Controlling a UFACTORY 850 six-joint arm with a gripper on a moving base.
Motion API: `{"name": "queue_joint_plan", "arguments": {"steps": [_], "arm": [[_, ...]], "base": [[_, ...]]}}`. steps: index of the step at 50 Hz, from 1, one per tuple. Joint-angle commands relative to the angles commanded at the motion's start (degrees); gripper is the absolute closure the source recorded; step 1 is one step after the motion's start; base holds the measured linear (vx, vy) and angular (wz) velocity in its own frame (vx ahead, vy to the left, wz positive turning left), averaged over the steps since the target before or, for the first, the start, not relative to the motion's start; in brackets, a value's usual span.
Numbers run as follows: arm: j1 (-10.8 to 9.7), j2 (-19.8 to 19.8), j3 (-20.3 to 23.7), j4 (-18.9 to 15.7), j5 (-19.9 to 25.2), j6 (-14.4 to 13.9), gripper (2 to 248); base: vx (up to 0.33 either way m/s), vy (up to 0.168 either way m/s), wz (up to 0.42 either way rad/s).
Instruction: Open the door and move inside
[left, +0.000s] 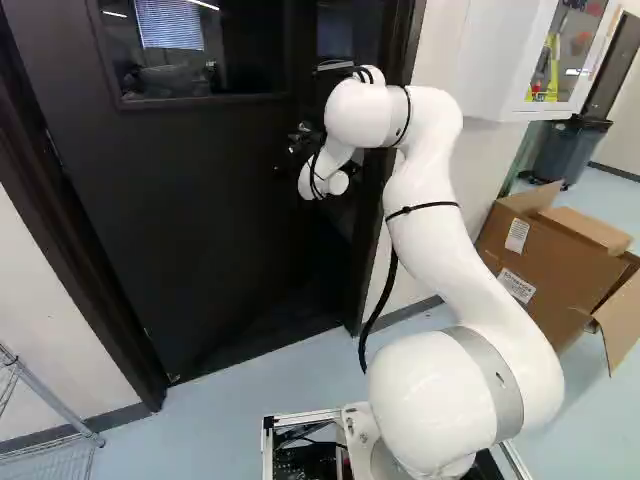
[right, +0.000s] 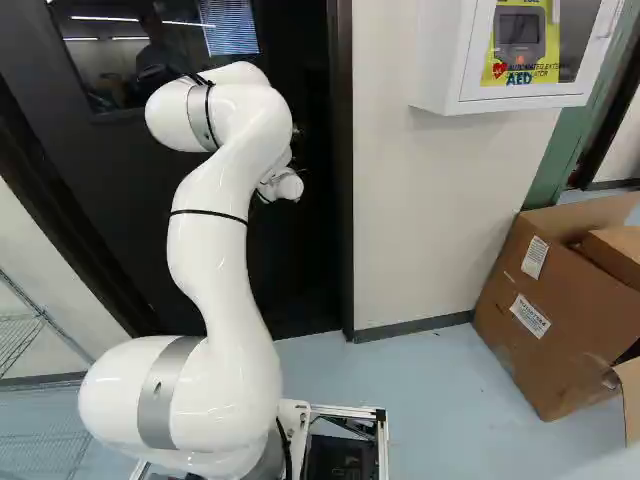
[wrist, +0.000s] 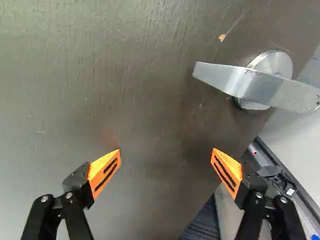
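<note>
Right base view, defib (right: 518, 28) in wall cab. (right: 515, 104), open cardbd box (right: 550, 345), jaws (left: 304, 139) wide open, empty, nr door (left: 210, 220)

Bright, even light is falling on the arm (left: 430, 235), leaving glossy highlights and soft shading on its white shells. The door (left: 200, 220) is absorbing most of it, its lower part sinking almost to black. Its window (left: 245, 60) is showing bright streaks, while the floor (right: 430, 370) is giving off a pale sheen. In the wrist view, a dull glow is washing over the door, and the handle (wrist: 220, 77) is gleaming
</note>
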Motion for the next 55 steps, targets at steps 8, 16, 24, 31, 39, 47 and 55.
{"name": "queue_joint_plan", "arguments": {"steps": [8, 16, 24, 31, 39, 47, 55], "arm": [[0.0, 0.0, -0.1, 0.1, 0.0, 0.0, 3], [0.0, 0.0, 0.0, 0.8, 0.0, 0.0, 3], [0.1, 0.4, 0.5, 1.7, 0.0, 0.0, 3], [0.3, 1.2, 1.7, 2.6, 0.0, 0.0, 3], [0.7, 2.7, 3.8, 3.6, 0.0, 0.0, 3], [1.1, 4.6, 6.5, 4.6, 0.0, 0.0, 3], [1.6, 6.5, 9.3, 5.6, 0.0, 0.0, 3]], "base": [[0.000, 0.000, 0.000], [0.000, 0.000, 0.000], [0.000, 0.000, 0.000], [0.000, 0.000, 0.000], [0.000, 0.000, 0.000], [0.000, 0.000, 0.000], [0.000, 0.000, 0.000]]}}
